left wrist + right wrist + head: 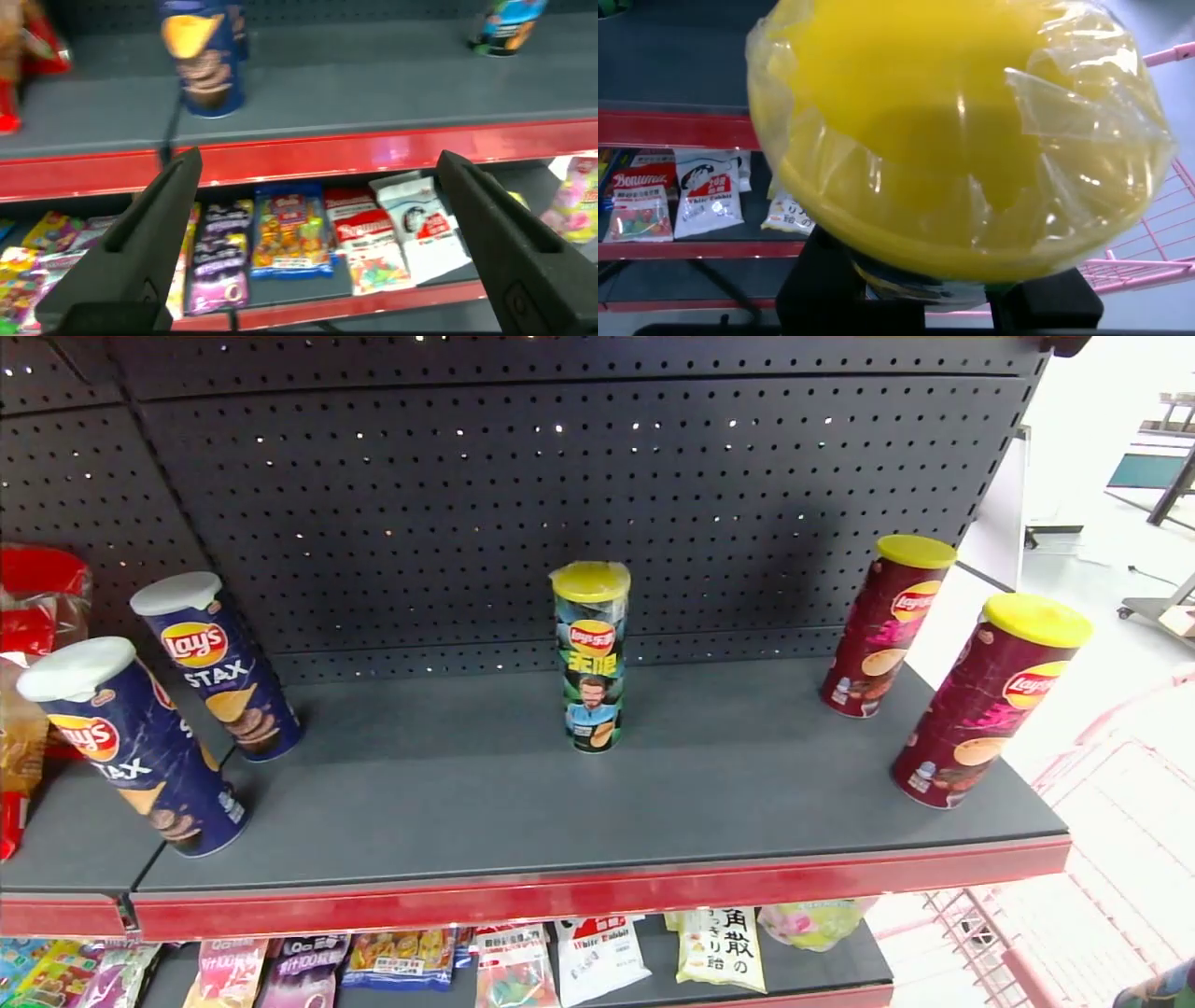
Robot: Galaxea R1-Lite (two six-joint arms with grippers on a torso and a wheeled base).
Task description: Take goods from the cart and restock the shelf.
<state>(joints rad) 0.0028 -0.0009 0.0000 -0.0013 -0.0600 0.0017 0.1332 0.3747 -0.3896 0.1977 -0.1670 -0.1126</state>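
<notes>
My right gripper [924,303] is shut on a chip can with a yellow, film-wrapped lid [962,131], held in front of the shelf's red front edge [682,126] and beside the pink cart [1148,252]. My left gripper [318,243] is open and holds nothing, in front of the red shelf edge [308,154] and the lower shelf's snack bags. On the grey shelf board [485,803] stand two blue cans [140,747] [219,663] at the left, a green can [591,658] in the middle, and two maroon cans [887,625] [990,700] at the right.
The pink wire cart [1102,859] stands to the right of the shelf. Snack bags [597,957] fill the lower shelf. Red bags [28,616] sit at the far left of the board. Wide gaps of bare board lie on both sides of the green can.
</notes>
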